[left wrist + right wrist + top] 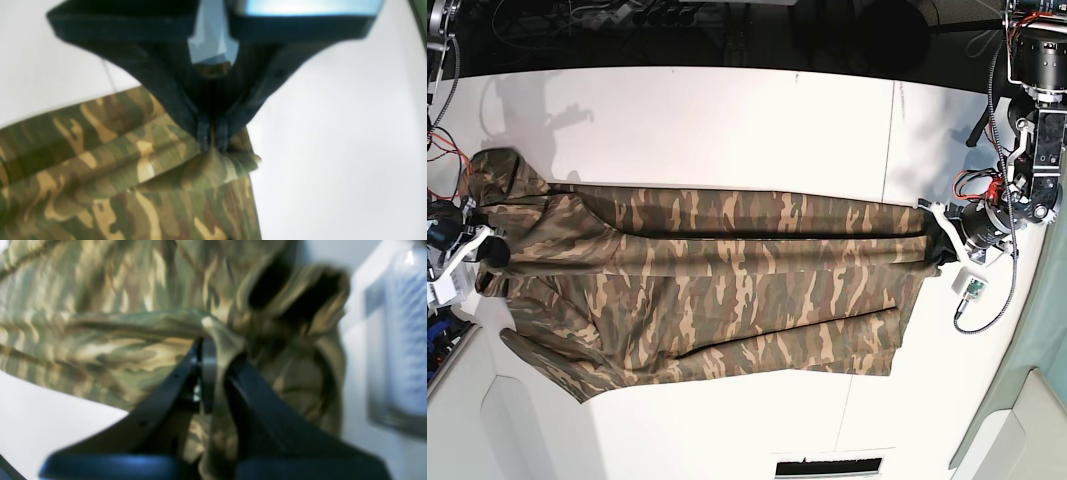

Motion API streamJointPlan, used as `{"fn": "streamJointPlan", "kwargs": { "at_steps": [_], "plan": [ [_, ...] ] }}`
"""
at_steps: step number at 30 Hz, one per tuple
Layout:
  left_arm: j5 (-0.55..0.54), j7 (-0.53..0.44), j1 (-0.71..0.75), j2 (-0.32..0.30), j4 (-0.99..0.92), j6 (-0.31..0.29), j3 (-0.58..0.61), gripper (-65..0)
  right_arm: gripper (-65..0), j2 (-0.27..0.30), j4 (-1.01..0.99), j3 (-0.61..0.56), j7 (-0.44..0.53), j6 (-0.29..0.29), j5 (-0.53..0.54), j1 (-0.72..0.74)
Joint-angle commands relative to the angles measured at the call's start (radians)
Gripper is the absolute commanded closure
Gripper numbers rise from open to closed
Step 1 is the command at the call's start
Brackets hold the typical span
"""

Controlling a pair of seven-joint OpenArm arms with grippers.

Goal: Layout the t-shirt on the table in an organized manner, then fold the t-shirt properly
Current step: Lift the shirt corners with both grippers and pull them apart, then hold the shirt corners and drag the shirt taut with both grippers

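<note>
The camouflage t-shirt [717, 290] is stretched sideways across the white table [727, 110], partly lifted along its far edge into a taut fold. My left gripper [942, 245] is at the right end in the base view. Its left wrist view shows the left gripper [212, 140] shut on a pinched corner of the t-shirt [100, 173]. My right gripper [495, 252] holds the opposite end by the bunched sleeve. In the right wrist view the right gripper [213, 350] is shut on a fold of the t-shirt [116, 340].
A thin dark seam [893, 130] crosses the table at the right. Cables and dark gear [677, 20] line the far edge. A small green circuit board [975, 289] hangs below the left arm. A dark slot [827, 467] sits at the near edge.
</note>
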Motion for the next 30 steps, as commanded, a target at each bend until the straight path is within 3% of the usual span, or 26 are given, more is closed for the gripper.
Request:
{"fn": "streamJointPlan", "kwargs": {
  "at_steps": [1,5,7,11,19,21,23,30],
  "plan": [
    [-0.005,-0.019,-0.027,-0.021,-0.008,0.011,0.001,-2.9,0.0,0.004,0.006,0.006,0.021,0.0,-0.002,0.021],
    [-0.005,-0.01,-0.025,-0.016,-0.032,0.01,0.005,-24.0,-25.2,-0.043,-0.005,0.007,0.019,-0.019,-0.023,0.008],
    [-0.006,0.043,-0.028,-0.016,-0.03,0.017,0.003,-28.6,-31.5,-0.058,-0.005,0.009,0.009,-0.021,-0.023,0.004],
    [-0.068,0.139,-0.027,-0.017,-0.009,0.042,-0.019,-28.8,-31.7,-0.058,0.001,0.053,-0.057,-0.044,-0.019,0.003],
    [-0.241,0.203,-0.024,-0.016,0.002,0.018,-0.166,-28.9,-31.8,-0.057,0.002,0.373,-0.064,-0.043,0.022,-0.041],
    [-0.262,0.203,-0.024,-0.013,0.002,0.008,-0.167,-30.1,-37.6,-0.056,0.001,0.424,-0.063,-0.043,0.023,-0.06],
    [-0.267,0.203,-0.024,0.001,0.002,0.017,-0.167,-31.3,-45.4,-0.054,-0.003,0.436,-0.056,-0.043,0.027,-0.084],
    [-0.226,0.18,-0.025,0.069,-0.024,0.092,-0.167,-31.9,-45.3,-0.066,-0.093,0.41,0.013,-0.043,0.051,-0.137]
  ]
}}
